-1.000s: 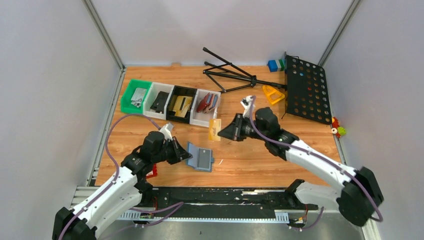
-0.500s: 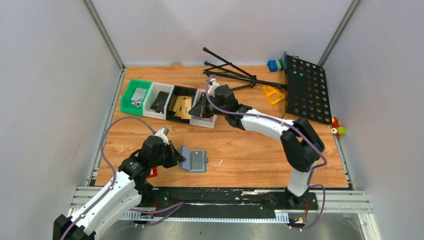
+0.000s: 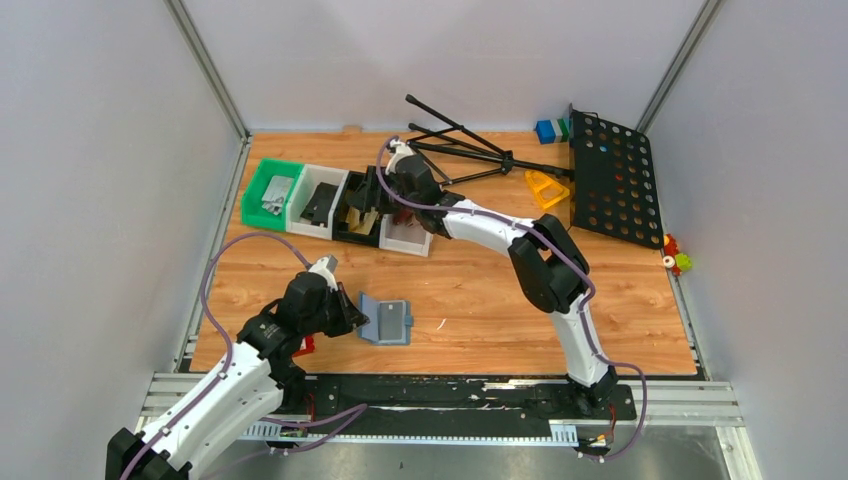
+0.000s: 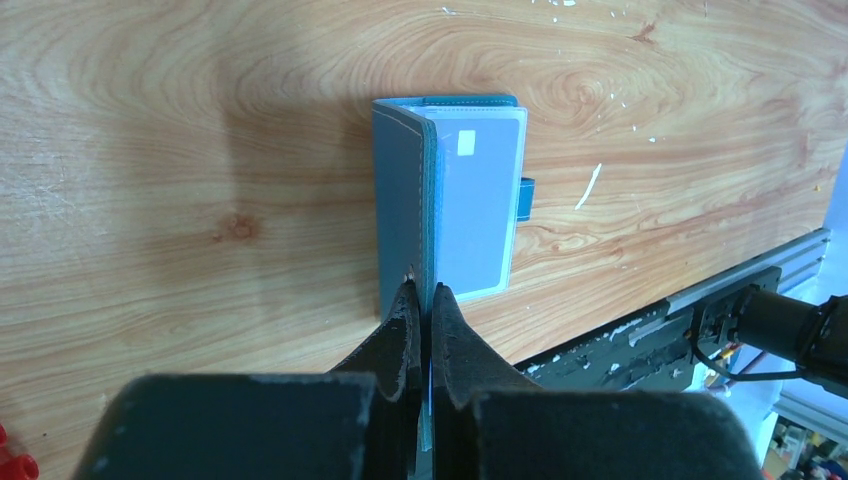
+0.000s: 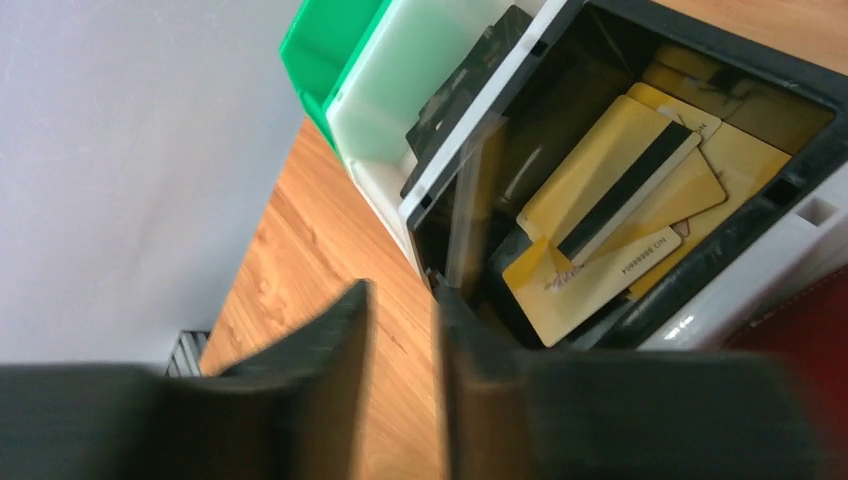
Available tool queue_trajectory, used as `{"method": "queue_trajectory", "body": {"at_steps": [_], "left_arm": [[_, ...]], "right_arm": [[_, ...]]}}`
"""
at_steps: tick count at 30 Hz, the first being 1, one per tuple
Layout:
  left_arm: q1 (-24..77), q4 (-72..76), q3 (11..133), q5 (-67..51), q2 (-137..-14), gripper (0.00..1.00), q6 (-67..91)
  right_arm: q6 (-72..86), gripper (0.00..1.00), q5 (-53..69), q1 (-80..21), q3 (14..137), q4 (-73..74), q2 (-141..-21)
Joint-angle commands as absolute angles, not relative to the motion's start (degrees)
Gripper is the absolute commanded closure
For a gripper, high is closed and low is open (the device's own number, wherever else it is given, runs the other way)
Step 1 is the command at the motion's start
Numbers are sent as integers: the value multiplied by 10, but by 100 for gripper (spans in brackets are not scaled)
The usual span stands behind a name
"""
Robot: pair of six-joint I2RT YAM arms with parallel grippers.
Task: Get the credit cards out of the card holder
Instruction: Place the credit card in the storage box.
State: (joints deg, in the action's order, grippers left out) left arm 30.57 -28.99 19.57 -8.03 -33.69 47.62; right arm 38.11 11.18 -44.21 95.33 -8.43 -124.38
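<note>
Right tool (image 5: 400,330) has swung leftward, over black bin (image 5: 745,222), well beyond card holder (image 4: 400,200) on desk (image 4: 150,150). Left tool (image 4: 420,300) pinches its cover; grey card (image 4: 478,200) inside. Right tool parted, empty: drop likely done. Next: fetch grey card.

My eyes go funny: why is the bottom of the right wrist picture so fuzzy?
Right wrist view: the jaws are blurred, likely too near the lens; the gold cards look sharp. Left wrist view: crisp, shadow beside the card holder.
</note>
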Motion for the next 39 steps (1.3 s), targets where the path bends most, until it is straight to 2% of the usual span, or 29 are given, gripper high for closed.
{"method": "queue_trajectory", "body": {"at_steps": [1,2,10,14,19,25,30,37,39], "left_arm": [[303,-279,208,-75,-334,100,464],[303,-279,208,-75,-333,100,463],[302,-276,204,-79,-325,100,466],[303,-267,197,-86,-324,100,468],[303,-260,195,-93,-324,100,469],[303,-251,200,-102,-325,100,468],[303,-249,210,-103,-333,100,466],[303,-253,217,-105,-336,100,461],[303,-253,216,-104,-336,100,460]], "right_arm": [[339,26,125,-443,976,-111,-1249],[330,20,124,-442,962,-121,-1239],[173,0,23,-438,791,-169,-1118],[97,0,-22,-439,658,-265,-1053],[7,0,33,-439,555,-365,-1036],[-36,0,93,-437,530,-424,-1092],[-4,0,161,-423,624,-321,-1162],[11,0,106,-428,644,-286,-1181],[-6,0,71,-439,596,-314,-1153]]}}
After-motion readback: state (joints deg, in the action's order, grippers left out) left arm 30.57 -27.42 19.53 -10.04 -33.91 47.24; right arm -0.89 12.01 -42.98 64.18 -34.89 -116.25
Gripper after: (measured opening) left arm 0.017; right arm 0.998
